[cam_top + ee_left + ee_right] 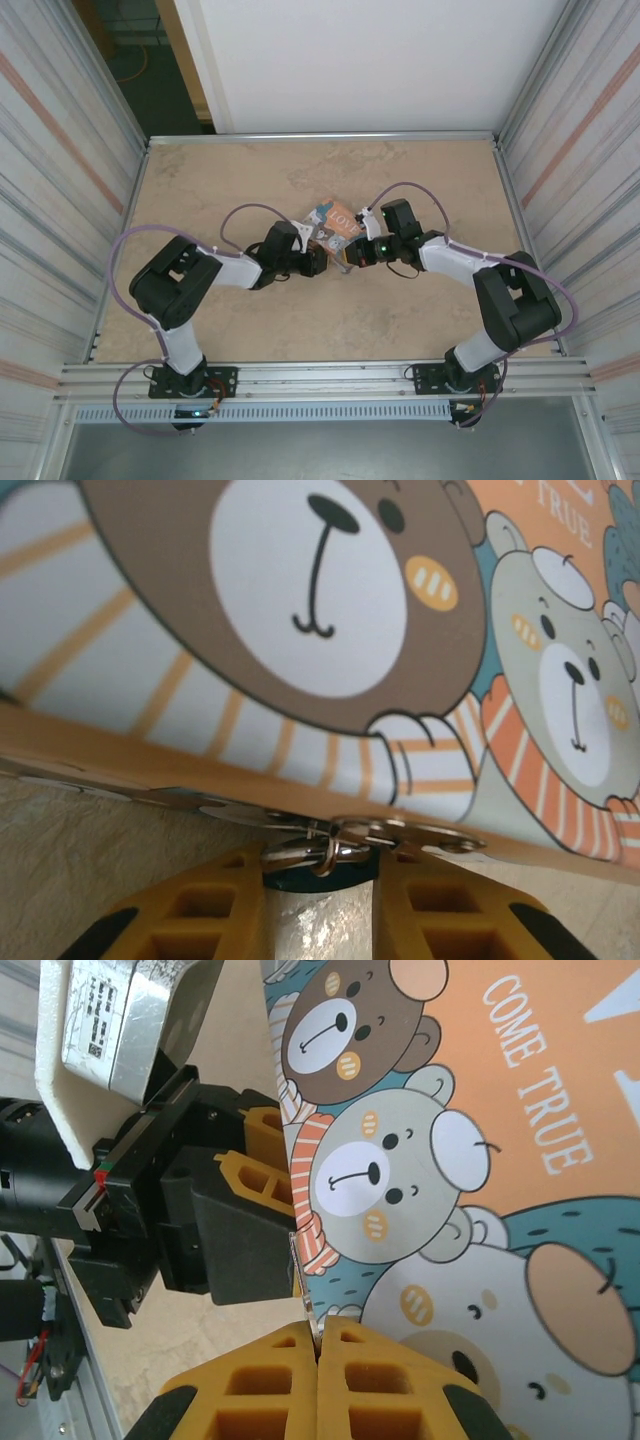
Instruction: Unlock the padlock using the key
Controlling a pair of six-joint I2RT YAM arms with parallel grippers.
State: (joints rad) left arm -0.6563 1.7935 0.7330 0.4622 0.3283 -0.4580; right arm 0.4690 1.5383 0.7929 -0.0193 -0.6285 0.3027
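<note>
The padlock hangs at the lower edge of the printed box, directly below a cluster of small metal rings that link it to the box. It shows as a small dark teal body close to the bench.

The left tool has its fingers apart, one on each side of the padlock. Whether the pads bear on it cannot be told. This placement most likely steadies the lock: it hangs from loose rings and would otherwise swing away from any push.

The right tool has its fingers pressed together. A thin metal sliver rises from between the tips, alongside the box edge. It is probably the key, but it is seen edge-on and cannot be confirmed.

In the top view, both tools meet tip to tip at the near side of the box, near the middle of the bench. This opposed arrangement suits the task: one arm braces the lock while the other can insert and turn.
</note>
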